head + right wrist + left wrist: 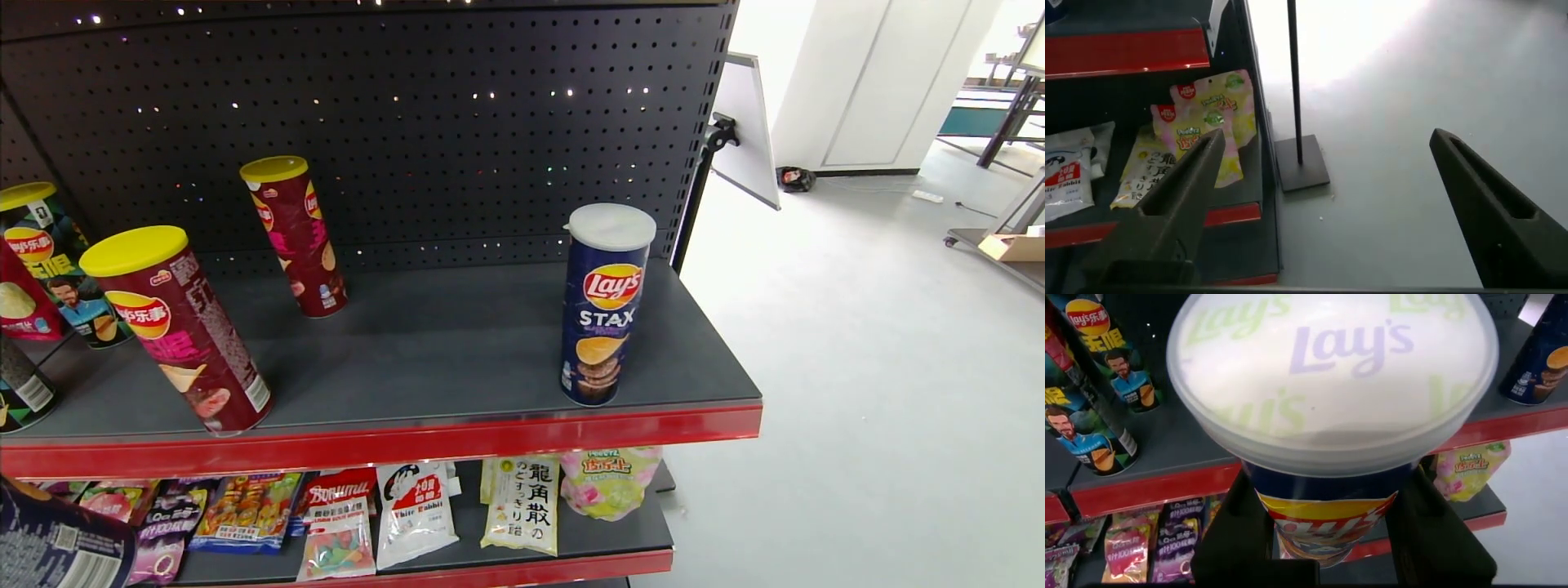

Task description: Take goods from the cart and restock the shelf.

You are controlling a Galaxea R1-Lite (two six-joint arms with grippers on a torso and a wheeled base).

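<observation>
A blue chips can (1331,392) with a pale see-through lid stands upright between the two dark fingers of my left gripper (1327,535), which is shut on its body. The same can's lower part (57,543) shows at the bottom left of the head view, below and in front of the upper shelf (457,343). Another blue chips can (604,306) stands upright near that shelf's right front. Two maroon cans with yellow lids (175,327) (295,237) stand to its left. My right gripper (1331,204) hangs open over the grey floor beside the lower shelf's end.
More cans (45,261) crowd the upper shelf's far left. Snack bags (522,506) lie along the lower shelf. Bare shelf room lies between the maroon cans and the blue can. A thin stand with a flat base (1300,155) rises beside the shelf's right end.
</observation>
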